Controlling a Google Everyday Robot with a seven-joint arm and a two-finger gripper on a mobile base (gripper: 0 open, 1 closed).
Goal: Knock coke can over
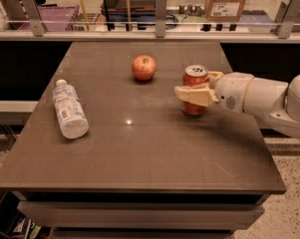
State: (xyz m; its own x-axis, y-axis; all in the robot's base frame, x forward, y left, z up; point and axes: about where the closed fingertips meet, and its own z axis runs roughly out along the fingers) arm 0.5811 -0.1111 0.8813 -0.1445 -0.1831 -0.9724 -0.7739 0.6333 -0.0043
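The coke can [195, 77], red-orange with a silver top, stands upright on the right half of the brown table [139, 153]. My gripper [190, 85] reaches in from the right on a white arm and straddles the can. One cream finger [192, 94] crosses the front of the can at mid-height. The other finger [215, 75] shows just behind the can's right side. The fingers stand apart at about the can's width. I cannot tell whether they press on it.
A red apple [144, 67] sits to the left of the can and a little further back. A clear plastic water bottle [69, 109] lies on its side at the table's left. A glass railing [159, 24] runs behind the table's far edge.
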